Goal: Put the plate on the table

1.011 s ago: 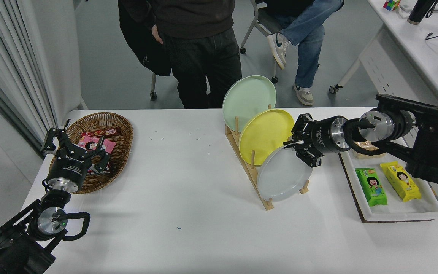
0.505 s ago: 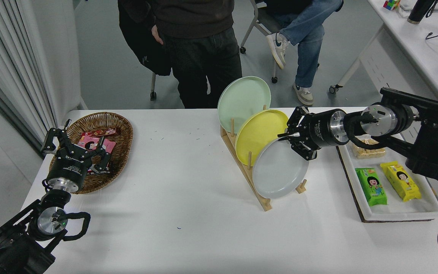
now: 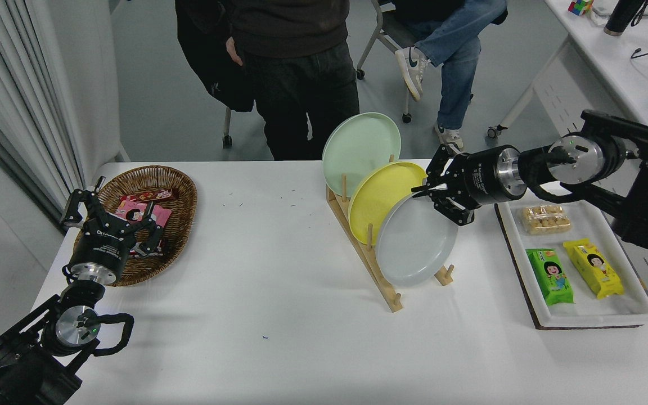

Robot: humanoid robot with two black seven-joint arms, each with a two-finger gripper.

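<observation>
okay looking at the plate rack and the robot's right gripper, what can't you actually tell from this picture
All from the head view:
- Whether the right gripper truly clamps the light-grey plate: its fingers sit at the plate's upper rim, but the contact is too small to read.
- The yellow plate: its lower part is hidden behind the grey plate.
- The wooden rack: its slots are covered by plates, so whether the grey plate's lower edge rests in one is unclear.

The right pincer [image 3: 433, 197] has risen, gripping the plate [image 3: 414, 247], shifting the wooden rack [image 3: 366, 256] slightly left.
</observation>
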